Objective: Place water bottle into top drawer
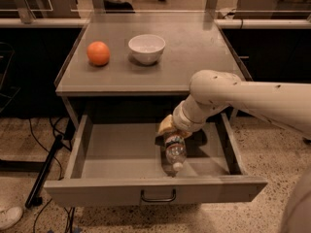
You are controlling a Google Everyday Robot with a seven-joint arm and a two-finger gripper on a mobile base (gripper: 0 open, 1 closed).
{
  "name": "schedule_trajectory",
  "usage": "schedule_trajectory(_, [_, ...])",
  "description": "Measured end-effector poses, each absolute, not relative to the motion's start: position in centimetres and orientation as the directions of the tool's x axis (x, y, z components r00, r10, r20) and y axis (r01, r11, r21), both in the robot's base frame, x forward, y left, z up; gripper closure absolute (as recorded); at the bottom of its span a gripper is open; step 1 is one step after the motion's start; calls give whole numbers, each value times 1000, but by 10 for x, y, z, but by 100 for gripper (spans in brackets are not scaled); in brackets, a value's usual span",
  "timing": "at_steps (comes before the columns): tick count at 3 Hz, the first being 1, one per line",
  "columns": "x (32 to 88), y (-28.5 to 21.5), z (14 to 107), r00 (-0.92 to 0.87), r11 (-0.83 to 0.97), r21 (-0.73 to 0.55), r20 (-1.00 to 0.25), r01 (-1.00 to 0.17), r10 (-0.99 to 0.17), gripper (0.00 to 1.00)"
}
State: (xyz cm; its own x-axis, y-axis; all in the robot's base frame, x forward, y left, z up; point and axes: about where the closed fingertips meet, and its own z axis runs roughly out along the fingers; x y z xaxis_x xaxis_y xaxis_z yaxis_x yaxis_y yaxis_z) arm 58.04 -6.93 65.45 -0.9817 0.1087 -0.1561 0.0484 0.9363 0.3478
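Note:
The top drawer (pixel 116 152) is pulled open below the grey table top; its front panel carries a small dark handle (pixel 158 197). The water bottle (pixel 174 153) is inside the drawer, right of centre, tilted with its white cap pointing toward the front panel. My gripper (pixel 168 132) hangs from the white arm that comes in from the right. It sits at the bottle's upper end, inside the drawer opening, and appears to hold the bottle there.
An orange (pixel 98 53) and a white bowl (pixel 146 48) stand on the table top (pixel 194 47) above the drawer. A dark pole and cables lie on the speckled floor at the left. A white shoe shows at the bottom left corner.

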Motion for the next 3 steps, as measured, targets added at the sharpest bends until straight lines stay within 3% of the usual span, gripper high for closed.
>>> schedule_trajectory(3, [593, -81, 635, -977, 917, 375, -97, 139, 188, 100])
